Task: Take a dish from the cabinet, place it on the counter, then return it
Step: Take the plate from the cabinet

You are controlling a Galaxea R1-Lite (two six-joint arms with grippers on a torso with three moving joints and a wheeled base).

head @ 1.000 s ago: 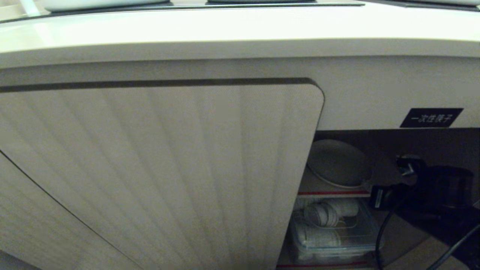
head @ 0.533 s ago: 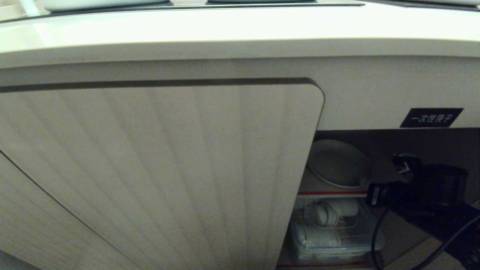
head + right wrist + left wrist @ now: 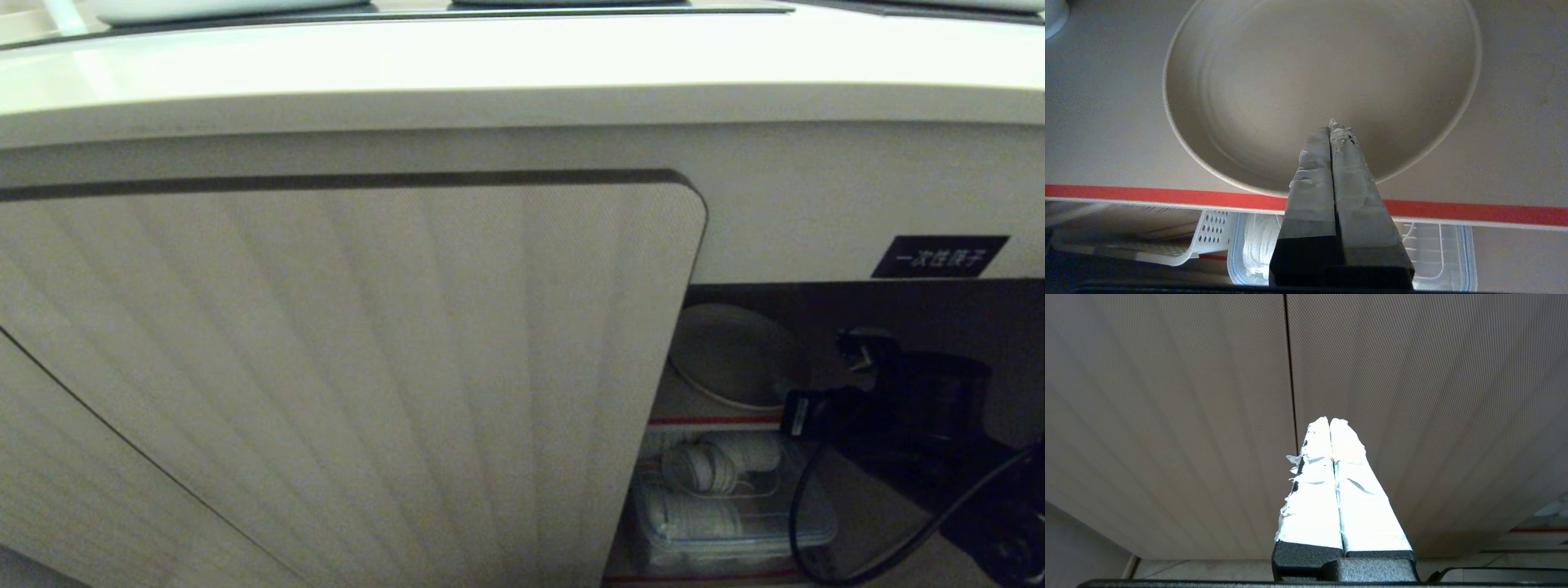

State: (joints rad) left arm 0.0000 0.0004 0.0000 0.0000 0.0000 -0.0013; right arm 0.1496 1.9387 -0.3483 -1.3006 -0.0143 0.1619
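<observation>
Your right gripper (image 3: 1333,126), jaws pressed together and empty, hovers over the dish (image 3: 1298,73) on the cabinet shelf (image 3: 1147,195); part them before gripping its rim. Left gripper (image 3: 1329,424), also closed, faces the door (image 3: 1167,416).

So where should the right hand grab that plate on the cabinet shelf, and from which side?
Probably the front rim of the plate, where it nears the red shelf edge. It lies flat with a low raised rim, so come in level from the open cabinet front, one finger over the rim and one under. The right hand is shut above the plate's front part and would have to open first.
</observation>
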